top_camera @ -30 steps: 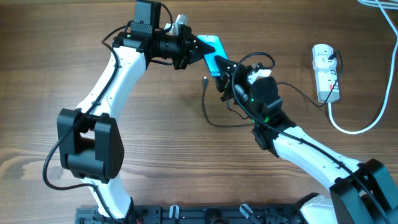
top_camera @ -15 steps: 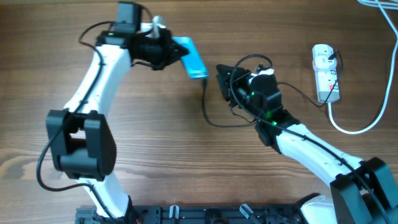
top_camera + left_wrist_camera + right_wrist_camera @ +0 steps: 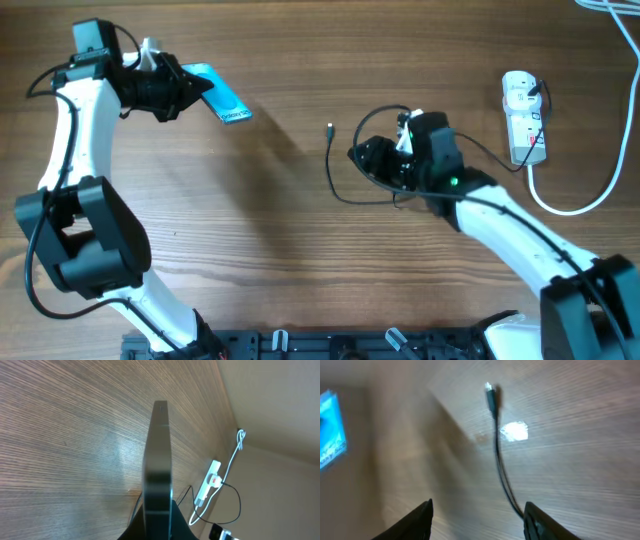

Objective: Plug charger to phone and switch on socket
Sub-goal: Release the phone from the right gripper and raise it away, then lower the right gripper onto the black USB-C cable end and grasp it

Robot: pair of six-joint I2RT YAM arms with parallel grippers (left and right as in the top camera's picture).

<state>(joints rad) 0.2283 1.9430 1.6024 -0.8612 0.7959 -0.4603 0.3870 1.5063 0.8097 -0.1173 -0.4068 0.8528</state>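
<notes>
My left gripper [image 3: 190,92] is shut on the phone [image 3: 222,95], a teal-screened smartphone held above the table at the far left; in the left wrist view the phone [image 3: 157,470] shows edge-on between the fingers. The charger [image 3: 336,180] is a thin black cable lying on the table, its plug tip [image 3: 329,128] free near the middle. My right gripper [image 3: 362,157] is open and empty just right of the cable; the right wrist view shows the cable [image 3: 499,455] and its tip [image 3: 490,391] ahead of the open fingers [image 3: 477,520]. The socket [image 3: 523,116] lies at the far right.
A thick white cable [image 3: 600,190] loops from the socket along the right edge of the table. A thin black plug lead enters the socket's top end. Bare wooden table lies between the two arms.
My left arm has swung far to the left, carrying the phone away from the right gripper and the plug tip. My right gripper has moved down toward the table.
</notes>
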